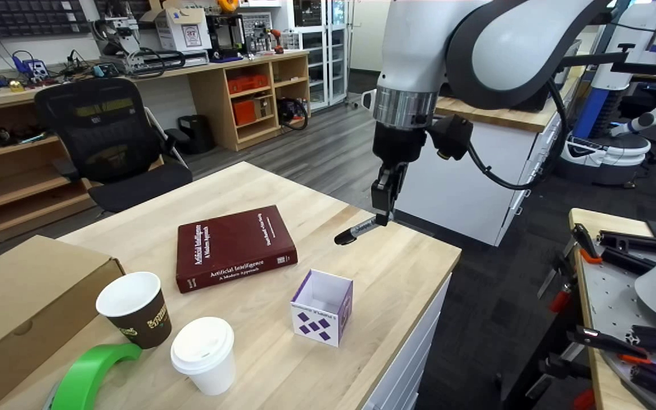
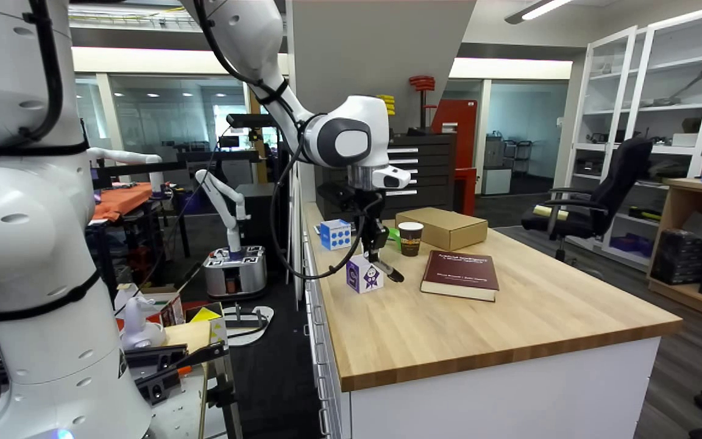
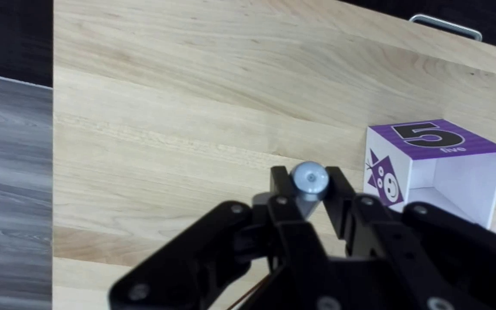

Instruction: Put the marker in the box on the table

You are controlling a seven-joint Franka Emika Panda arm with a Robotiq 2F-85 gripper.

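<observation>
The robot's black tool [image 3: 309, 180] grips a marker [image 1: 359, 229] near a small, open-topped white box [image 1: 314, 326] that stands upright on a light wooden desk [image 1: 282, 373]. The task looks about half done: the marker is picked up, but it is outside the box and apart from it. What seems left is to bring it over the box's opening, lower it or let it drop, and loosen the tool. Nothing shows in the visible part of the box's inside.

The tool's two fingers [image 3: 339, 189] stand close together, parted only by the marker's thickness, pinching it near its rear end. In both exterior views the marker slants, its black cap [image 1: 345, 237] pointing down and toward the side where a maroon book [image 1: 236, 247] lies; it appears to hang above the desk, though the gap beneath the cap is hard to judge.

The marker is short, slim and straight, with a grey barrel [image 1: 365, 226] carrying dark lettering too small to read for certain. The wrist view shows the rear end almost head-on: rounded, smooth, pale blue-grey, with a tiny dark dimple at its centre.
</observation>
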